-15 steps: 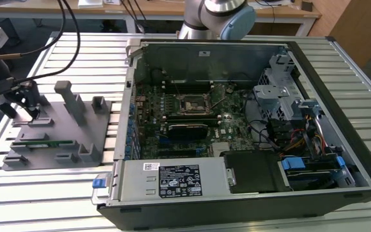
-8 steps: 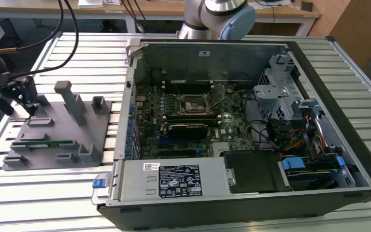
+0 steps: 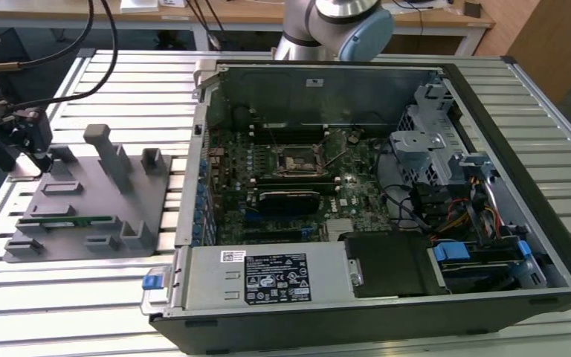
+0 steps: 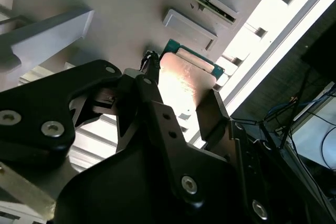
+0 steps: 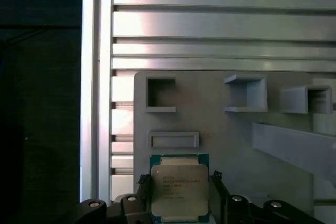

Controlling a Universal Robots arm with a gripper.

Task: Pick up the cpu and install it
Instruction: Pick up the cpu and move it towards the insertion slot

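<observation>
Fingers (image 4: 151,95): closed on two opposite edges of the cpu (image 5: 179,191), one on each side, so the metal top plate is left uncovered.
Cpu place: at a corner of the grey fixture tray (image 3: 77,201), near the tabletop (image 3: 68,305) edge; possibly raised a little off the tray, but I cannot say surely.
Around: a raised slot block (image 5: 174,140) is just beside the chip; a green memory stick (image 3: 68,220) lies further along the tray.
Socket (image 3: 296,160): inside the open computer case (image 3: 326,74), well apart; the case wall stands between.

Robotics lab — slotted aluminium bench (image 3: 87,297), open computer case (image 3: 385,331), desks (image 3: 250,15) behind
</observation>
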